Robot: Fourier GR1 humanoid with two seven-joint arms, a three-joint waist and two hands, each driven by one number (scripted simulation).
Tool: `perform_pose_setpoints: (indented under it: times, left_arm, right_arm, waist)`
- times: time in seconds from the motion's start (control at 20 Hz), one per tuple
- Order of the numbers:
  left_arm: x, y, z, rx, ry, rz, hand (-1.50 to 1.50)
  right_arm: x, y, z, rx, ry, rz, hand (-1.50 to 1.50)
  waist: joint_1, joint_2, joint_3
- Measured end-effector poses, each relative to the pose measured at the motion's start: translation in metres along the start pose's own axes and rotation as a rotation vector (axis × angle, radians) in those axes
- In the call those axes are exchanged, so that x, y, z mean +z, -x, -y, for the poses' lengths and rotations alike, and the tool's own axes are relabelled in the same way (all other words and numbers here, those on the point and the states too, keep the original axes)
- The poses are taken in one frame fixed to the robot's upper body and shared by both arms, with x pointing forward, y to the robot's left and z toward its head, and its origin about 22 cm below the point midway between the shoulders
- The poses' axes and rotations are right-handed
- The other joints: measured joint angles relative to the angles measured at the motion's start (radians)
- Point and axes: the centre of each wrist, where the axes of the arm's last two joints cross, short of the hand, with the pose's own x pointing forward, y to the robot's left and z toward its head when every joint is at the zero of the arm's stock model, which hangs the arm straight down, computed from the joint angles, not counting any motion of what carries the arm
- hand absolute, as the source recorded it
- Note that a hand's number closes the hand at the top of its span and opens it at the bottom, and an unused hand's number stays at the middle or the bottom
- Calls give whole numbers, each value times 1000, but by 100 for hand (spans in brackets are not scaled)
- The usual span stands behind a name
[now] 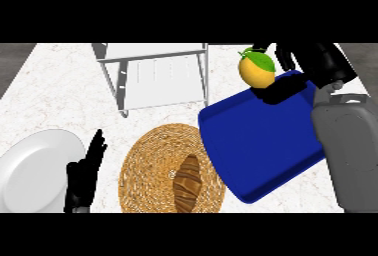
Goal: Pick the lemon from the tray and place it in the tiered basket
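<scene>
The lemon, yellow with a green leaf, is held above the far edge of the blue tray by the right hand, whose black fingers curl around its lower side. The right forearm runs down the view's right edge over the tray. The white tiered basket stands on the desk to the left of the lemon, apart from it. The left hand rests near the lower left, fingers straight and together, beside a white plate. A woven placemat with a croissant on it lies between plate and tray.
</scene>
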Motion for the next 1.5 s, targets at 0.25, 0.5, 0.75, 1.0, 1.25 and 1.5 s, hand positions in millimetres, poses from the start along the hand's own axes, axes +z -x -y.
perform_pose_setpoints:
  times: [0.25, 0.5, 0.75, 1.0, 1.25, 1.5]
  left_arm:
    - [-2, 2, -3, 1, 9, 11, 0]
    - [-1, -1, 2, 2, 15, 19, 0]
    - [-3, -1, 2, -1, 24, 20, 0]
    - [-6, -1, 3, 0, 35, 31, 0]
    - [-3, -3, 6, -6, 38, 32, 0]
    - [-7, -6, 9, -8, 35, 32, 0]
  right_arm:
    - [6, -38, 45, 15, 66, 63, 150]
    - [-7, -71, 62, 13, 98, 59, 150]
    - [-34, -100, 64, -4, 117, 32, 150]
    - [-63, -111, 56, -11, 110, 7, 150]
    - [-90, -113, 39, -4, 73, 16, 150]
    - [-108, -118, 2, 28, 26, 41, 150]
  waist:
    - [6, 3, 1]
    - [15, 6, 1]
    - [22, 9, 0]
    - [29, 12, 1]
    - [36, 15, 0]
    - [39, 17, 0]
